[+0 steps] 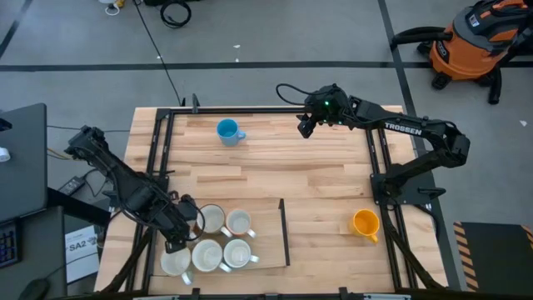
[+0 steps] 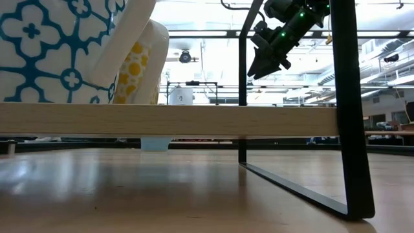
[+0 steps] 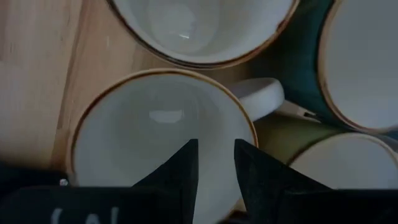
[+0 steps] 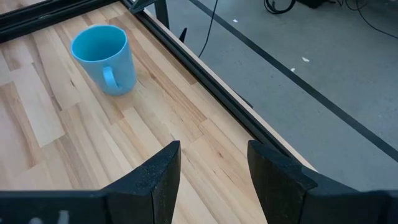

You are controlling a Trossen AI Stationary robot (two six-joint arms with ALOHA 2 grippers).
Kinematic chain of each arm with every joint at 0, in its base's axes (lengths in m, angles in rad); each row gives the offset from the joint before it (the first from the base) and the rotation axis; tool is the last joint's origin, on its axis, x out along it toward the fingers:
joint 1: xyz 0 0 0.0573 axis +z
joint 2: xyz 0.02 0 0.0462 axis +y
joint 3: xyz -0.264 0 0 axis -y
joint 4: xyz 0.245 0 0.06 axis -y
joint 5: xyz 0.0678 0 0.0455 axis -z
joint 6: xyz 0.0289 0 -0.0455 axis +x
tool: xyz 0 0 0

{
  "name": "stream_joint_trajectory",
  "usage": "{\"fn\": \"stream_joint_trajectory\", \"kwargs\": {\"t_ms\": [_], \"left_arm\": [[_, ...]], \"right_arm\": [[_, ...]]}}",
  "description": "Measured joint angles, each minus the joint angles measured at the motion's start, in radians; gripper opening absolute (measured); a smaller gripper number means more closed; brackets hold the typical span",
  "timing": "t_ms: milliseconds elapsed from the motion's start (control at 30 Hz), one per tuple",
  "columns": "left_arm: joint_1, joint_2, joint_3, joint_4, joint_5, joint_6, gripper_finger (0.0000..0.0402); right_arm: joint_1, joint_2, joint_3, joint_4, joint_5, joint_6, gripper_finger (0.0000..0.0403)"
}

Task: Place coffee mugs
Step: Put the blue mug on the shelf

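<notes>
Several white and pale mugs (image 1: 223, 237) stand close together, mouths up, on the black-legged shelf (image 1: 284, 233) at the table's near left. My left gripper (image 1: 176, 243) hangs right over the leftmost ones. In the left wrist view it (image 3: 216, 144) is open by a narrow gap above a white mug's mouth (image 3: 143, 134). A blue mug (image 1: 227, 131) stands upright near the far edge, and an orange-yellow mug (image 1: 365, 222) stands at the near right. My right gripper (image 1: 305, 129) is open in the air, right of the blue mug (image 4: 106, 56).
A black metal frame (image 1: 375, 150) runs around the table's edges. In the low view the shelf's black leg and wooden board (image 2: 168, 120) cross the picture, with patterned mugs (image 2: 58, 52) close to the camera. Bare wood lies mid-table. An orange vacuum cleaner (image 1: 475, 42) stands on the floor.
</notes>
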Motion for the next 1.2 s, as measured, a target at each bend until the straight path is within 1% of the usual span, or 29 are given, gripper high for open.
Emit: {"fn": "stream_joint_trajectory", "kwargs": {"t_ms": [133,233,367,467,600,733,833,967,1100,1200], "left_arm": [[0.009,-0.027,0.034,-0.050,-0.004,0.001,0.0110],[0.037,-0.052,0.052,-0.079,-0.031,0.001,0.0110],[0.113,-0.088,0.058,-0.081,-0.061,0.003,0.0110],[0.194,-0.105,0.058,-0.080,-0.086,0.027,0.0110],[0.327,-0.111,0.058,-0.079,-0.145,0.088,0.0110],[0.486,-0.108,0.058,-0.061,-0.194,0.181,0.0110],[0.618,-0.107,0.058,-0.008,-0.226,0.258,0.0110],[0.796,-0.107,0.058,0.113,-0.248,0.337,0.0110],[0.955,-0.091,0.058,0.222,-0.256,0.376,0.0110],[1.056,-0.066,0.058,0.258,-0.255,0.378,0.0110]], "right_arm": [[0.000,0.000,0.000,0.000,0.000,0.000,0.0191],[0.000,0.000,0.000,0.000,0.000,0.000,0.0191],[0.000,0.000,0.000,0.000,0.000,0.000,0.0191],[0.000,0.000,0.000,0.001,0.000,0.000,0.0191],[0.000,0.000,0.000,0.003,0.000,0.000,0.0191],[0.000,0.000,0.000,0.003,0.000,0.000,0.0191],[0.000,0.000,0.000,0.003,0.000,0.000,0.0191],[0.000,0.000,0.000,0.003,0.000,0.000,0.0191],[0.000,0.000,0.000,0.003,0.000,0.000,0.0191],[0.000,0.000,0.000,0.003,0.000,0.000,0.0191]]}}
